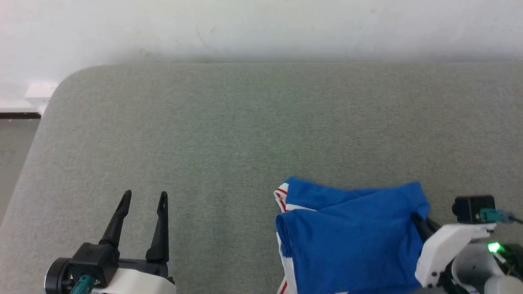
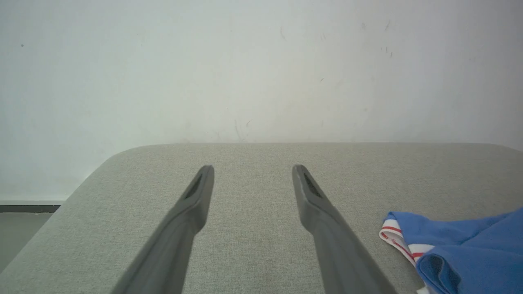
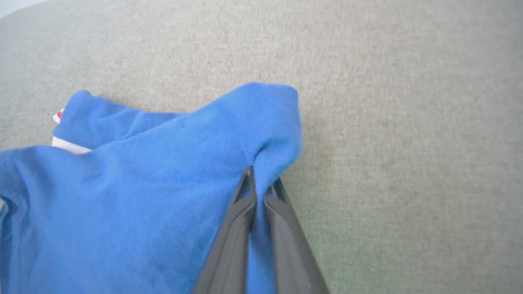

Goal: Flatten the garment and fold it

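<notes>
The crumpled blue jersey T-shirt (image 1: 351,237) (red-and-white trim showing) lies at the grey worktop's (image 1: 245,122) near edge, right of middle. The right pincer (image 3: 261,183) pinches its right-hand fold; the left pincer (image 1: 145,198) gapes wide, empty, by the near-left corner.

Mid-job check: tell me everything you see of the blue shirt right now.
The shirt is soft royal-blue knit with white parts and red-and-white striped trim at its left edge. It lies crumpled and folded over itself, not flat, on the grey fabric surface, at the robot's near right. The right claw is shut on its far right corner, bunching the cloth.
</notes>
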Available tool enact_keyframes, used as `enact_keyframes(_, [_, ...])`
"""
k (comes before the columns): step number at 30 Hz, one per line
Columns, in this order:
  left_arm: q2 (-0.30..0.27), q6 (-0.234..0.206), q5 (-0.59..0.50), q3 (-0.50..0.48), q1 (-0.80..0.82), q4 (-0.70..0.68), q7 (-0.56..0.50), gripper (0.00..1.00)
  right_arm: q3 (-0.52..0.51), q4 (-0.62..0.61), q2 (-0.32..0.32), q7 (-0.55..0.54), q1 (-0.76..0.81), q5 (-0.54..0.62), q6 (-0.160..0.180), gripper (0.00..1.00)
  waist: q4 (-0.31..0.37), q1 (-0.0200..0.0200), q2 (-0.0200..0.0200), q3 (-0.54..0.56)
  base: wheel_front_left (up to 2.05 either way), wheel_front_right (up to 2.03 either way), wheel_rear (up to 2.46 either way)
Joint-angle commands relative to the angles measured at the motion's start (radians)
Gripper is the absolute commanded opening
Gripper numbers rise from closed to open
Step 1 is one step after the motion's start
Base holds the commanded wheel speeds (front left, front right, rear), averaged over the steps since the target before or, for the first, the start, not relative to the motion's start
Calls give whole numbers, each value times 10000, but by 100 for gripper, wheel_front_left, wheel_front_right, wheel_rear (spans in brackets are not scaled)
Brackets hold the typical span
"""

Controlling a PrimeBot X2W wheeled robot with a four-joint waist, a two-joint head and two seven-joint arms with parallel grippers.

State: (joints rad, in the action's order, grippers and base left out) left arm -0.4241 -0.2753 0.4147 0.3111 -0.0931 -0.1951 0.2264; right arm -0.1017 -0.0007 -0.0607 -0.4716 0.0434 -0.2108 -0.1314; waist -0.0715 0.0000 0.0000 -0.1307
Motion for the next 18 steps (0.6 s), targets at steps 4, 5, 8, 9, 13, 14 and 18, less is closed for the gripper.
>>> enact_keyframes(4, [-21,-45,-33,-44,212,-127,75,100,421,-41,-503,32,-1117,168,7,0,777,0,0,-110,0,0,0])
enact_keyframes(5, [-45,-47,-47,-57,251,-135,75,100,511,28,-636,24,-1360,200,7,0,886,0,0,-161,0,0,0])
enact_keyframes(8, [-155,-65,-98,-131,372,-153,58,100,748,378,-1014,25,-2139,291,7,0,1233,0,0,-369,0,0,0])
enact_keyframes(9, [-191,-69,-117,-154,422,-163,51,100,807,536,-1122,14,-2406,306,7,0,1346,0,0,-455,0,0,0])
enact_keyframes(13, [-320,-68,-194,-204,651,-249,-8,100,911,1226,-1585,-24,-3441,405,7,0,1740,0,0,-844,0,0,0])
enact_keyframes(14, [-352,-70,-212,-216,711,-279,-32,100,899,1390,-1696,-30,-3681,423,7,0,1829,0,0,-958,0,0,0])
enact_keyframes(18, [-473,-57,-283,-247,916,-366,-120,100,840,1805,-2111,-68,-4327,590,7,0,2047,0,0,-1306,0,0,0])
